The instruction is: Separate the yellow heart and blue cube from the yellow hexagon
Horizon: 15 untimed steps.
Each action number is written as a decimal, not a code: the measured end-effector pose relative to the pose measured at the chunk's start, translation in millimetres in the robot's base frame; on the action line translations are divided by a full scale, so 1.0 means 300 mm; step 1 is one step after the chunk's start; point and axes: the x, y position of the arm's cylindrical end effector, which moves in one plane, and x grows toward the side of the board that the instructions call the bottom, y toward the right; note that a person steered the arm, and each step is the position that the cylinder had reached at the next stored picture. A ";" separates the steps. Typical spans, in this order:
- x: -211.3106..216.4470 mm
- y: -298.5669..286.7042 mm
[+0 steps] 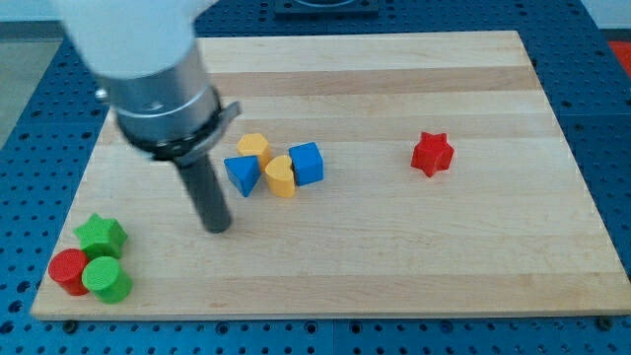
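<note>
Pale wooden bench [414,247], grain running left to right, sitting on a blue perforated base [611,118] that shows on all sides. Room beyond is barely visible: a grey patch in the view's top-left corner, a bit of red at the top right.

Landmark: the yellow hexagon [253,148], a little left of the board's middle.

- Yellow heart [281,176]: just below and right of the hexagon, touching or nearly touching it.
- Blue cube [307,163]: right of the hexagon, pressed against the heart's right side.
- Blue triangle [243,174]: just below-left of the hexagon, against the heart's left side. These four form one tight cluster.
- Red star [432,154]: well to the right of the hexagon, alone.
- Green star [101,236], red cylinder [68,270], green cylinder [106,279]: far down-left of the hexagon, bunched in the board's lower-left corner.

Arm: big white and grey housing enters from the view's top left. No pincer on it, so nothing released or clenched to note; it ends in a dark rod. My tip [218,229] rests on the wood below and left of the hexagon, just left of the blue triangle, clear of every block.
</note>
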 end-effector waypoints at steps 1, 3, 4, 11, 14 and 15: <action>-0.035 0.146; -0.039 0.179; -0.071 0.196; -0.261 0.293; -0.073 0.036; -0.154 0.016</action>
